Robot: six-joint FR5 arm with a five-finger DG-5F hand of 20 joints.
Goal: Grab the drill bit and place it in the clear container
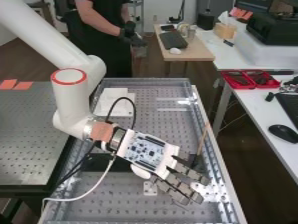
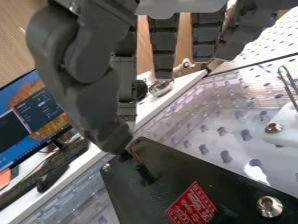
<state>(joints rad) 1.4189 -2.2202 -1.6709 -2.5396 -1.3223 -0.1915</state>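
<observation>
Pictured with fingers (image 2: 163, 47) straight and apart, near what looks like slender drill bit (image 2: 137, 159): probably light, stiff, slick; best pinched mid-shank.

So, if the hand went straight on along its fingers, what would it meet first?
Probably the table's edge rail just beyond the hand, though how far above it the hand hovers is unclear.

Dk. wood flr (image 1: 247, 150), pale wall (image 1: 163, 11), wood-top desk (image 1: 194, 54) w/ kybd (image 1: 173, 40), white tbl (image 1: 247, 98) w/ red trays (image 1: 241, 86)
</observation>
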